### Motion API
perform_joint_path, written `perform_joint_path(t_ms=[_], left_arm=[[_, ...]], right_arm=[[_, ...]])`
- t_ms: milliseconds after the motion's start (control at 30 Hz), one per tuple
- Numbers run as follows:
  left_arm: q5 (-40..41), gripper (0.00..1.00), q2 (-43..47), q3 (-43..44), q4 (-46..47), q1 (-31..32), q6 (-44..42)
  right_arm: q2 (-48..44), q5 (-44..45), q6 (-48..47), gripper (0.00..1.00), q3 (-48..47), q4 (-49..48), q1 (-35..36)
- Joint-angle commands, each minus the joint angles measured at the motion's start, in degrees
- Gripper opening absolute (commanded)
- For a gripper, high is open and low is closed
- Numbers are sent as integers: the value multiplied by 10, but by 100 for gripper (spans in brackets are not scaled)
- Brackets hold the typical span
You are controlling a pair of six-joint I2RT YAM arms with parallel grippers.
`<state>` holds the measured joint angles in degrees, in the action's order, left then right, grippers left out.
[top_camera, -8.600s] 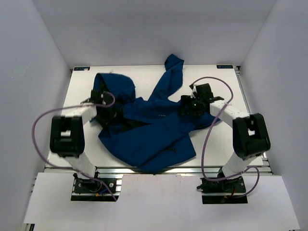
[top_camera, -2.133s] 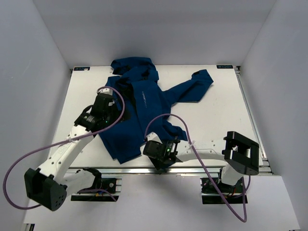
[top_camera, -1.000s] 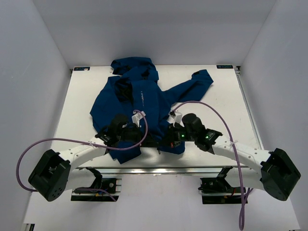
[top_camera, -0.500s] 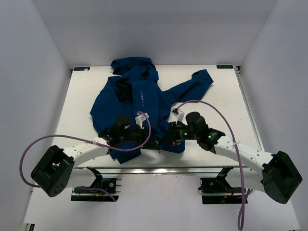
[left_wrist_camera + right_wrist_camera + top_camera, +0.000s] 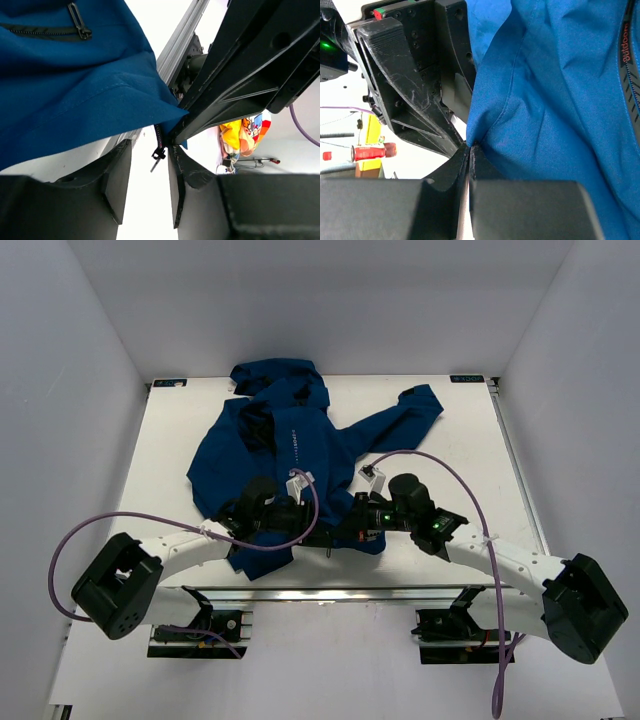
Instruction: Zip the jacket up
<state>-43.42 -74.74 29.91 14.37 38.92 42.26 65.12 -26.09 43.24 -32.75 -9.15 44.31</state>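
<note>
The navy jacket [image 5: 290, 455] lies spread on the white table, hood at the far side, one sleeve stretched out to the right. Both grippers meet at its near hem. My right gripper [image 5: 470, 147] is shut on a corner of the blue hem [image 5: 560, 100]. My left gripper [image 5: 148, 152] faces it with a gap between its jaws. The black zipper slider and its pull tab [image 5: 158, 154] hang in that gap, close to the right finger [image 5: 182, 185], not clamped. In the top view my left gripper [image 5: 315, 530] and right gripper [image 5: 345, 530] almost touch.
The table's near edge with its aluminium rail [image 5: 380, 592] runs just below both grippers. Purple cables [image 5: 440, 465] loop over each arm. A zipped pocket [image 5: 77, 22] shows on the jacket front. White walls close in the table [image 5: 470, 440] on three sides.
My left gripper has slid right along the hem towards the right gripper, and its jaws have narrowed around the zipper pull. The right gripper has closed on the hem.
</note>
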Motion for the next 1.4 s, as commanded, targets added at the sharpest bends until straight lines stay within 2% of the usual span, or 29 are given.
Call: perform_joint_path(t_ms=[0, 133, 167, 267, 467, 500, 567, 600, 633, 767, 900, 1133, 1267, 1367], left_arm=[[5, 46, 12, 14, 36, 2, 5], [9, 40, 15, 6, 55, 2, 12], [11, 28, 15, 5, 57, 2, 14], [22, 0, 13, 1, 61, 2, 25], [50, 0, 35, -9, 63, 3, 34], [54, 0, 45, -8, 51, 2, 34], [63, 0, 57, -8, 39, 2, 27], [66, 0, 64, -8, 29, 3, 27], [69, 0, 68, -8, 25, 3, 23], [69, 0, 72, -9, 24, 3, 22], [55, 0, 67, -13, 45, 3, 29], [40, 0, 79, -42, 94, 3, 58], [31, 0, 84, -64, 137, 3, 83], [33, 0, 91, -71, 138, 3, 89]], right_arm=[[0, 1, 17, 0, 8, -35, 0], [-2, -8, 32, 0, 16, -61, 1], [0, -11, 35, 0, 17, -67, 1], [2, -19, 36, 0, 17, -68, 0], [-10, 22, 11, 1, 15, -6, 1], [-13, 43, -3, 13, 15, 20, 0], [-21, 60, -17, 23, 11, 47, 0], [-22, 68, -24, 33, 9, 57, 1], [-23, 68, -37, 38, 7, 72, 1], [-8, 5, -48, 63, 11, 51, 2], [3, -35, -33, 67, 21, 5, 2], [20, -113, -12, 67, 42, -104, 2], [10, -122, -5, 67, 55, -167, 2], [0, -119, 6, 66, 68, -194, 2]])
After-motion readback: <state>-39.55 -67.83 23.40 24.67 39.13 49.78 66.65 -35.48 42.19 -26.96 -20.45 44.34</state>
